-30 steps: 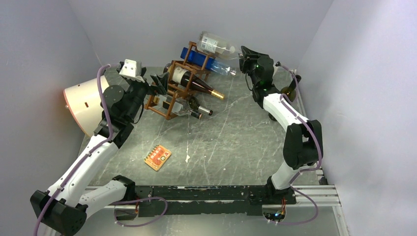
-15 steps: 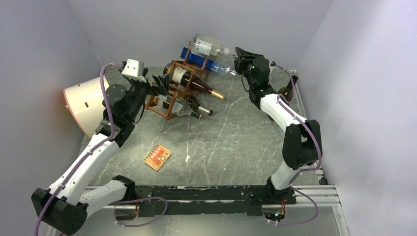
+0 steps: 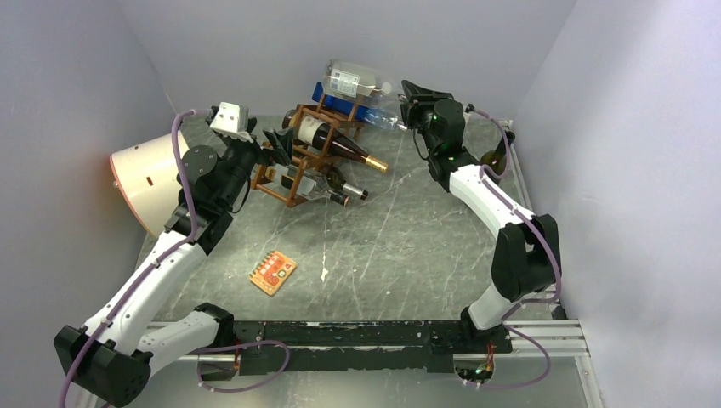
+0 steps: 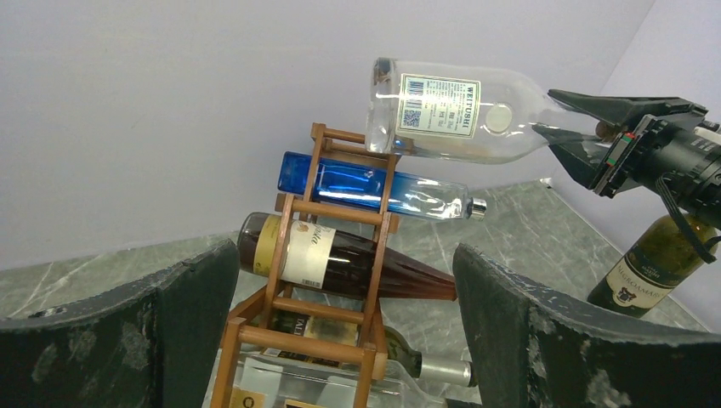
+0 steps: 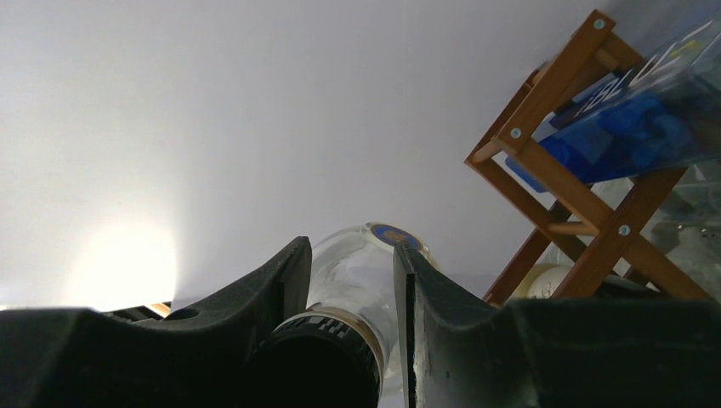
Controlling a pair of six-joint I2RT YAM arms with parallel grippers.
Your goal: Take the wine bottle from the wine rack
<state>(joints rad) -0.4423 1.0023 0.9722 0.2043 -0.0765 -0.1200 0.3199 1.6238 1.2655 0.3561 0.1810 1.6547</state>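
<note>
The reddish-brown wine rack (image 3: 304, 161) stands at the back of the table, also in the left wrist view (image 4: 340, 289) and right wrist view (image 5: 578, 161). My right gripper (image 3: 406, 104) is shut on the neck of a clear bottle (image 3: 350, 78) with a white label, held lying sideways just above the rack's top (image 4: 442, 109); its neck sits between my fingers (image 5: 350, 280). My left gripper (image 3: 276, 144) is open, its fingers in the air short of the rack, with nothing between them.
In the rack lie a blue bottle (image 3: 344, 100), a dark bottle with a cream label (image 3: 336, 142) and two lower bottles (image 3: 336, 183). A green bottle (image 3: 497, 157) stands at the right wall. A cream drum (image 3: 144, 178) lies far left. An orange card (image 3: 272, 272) lies on the table.
My right gripper has moved left with the clear bottle, carrying it back over the top of the rack. My left arm has barely moved.
</note>
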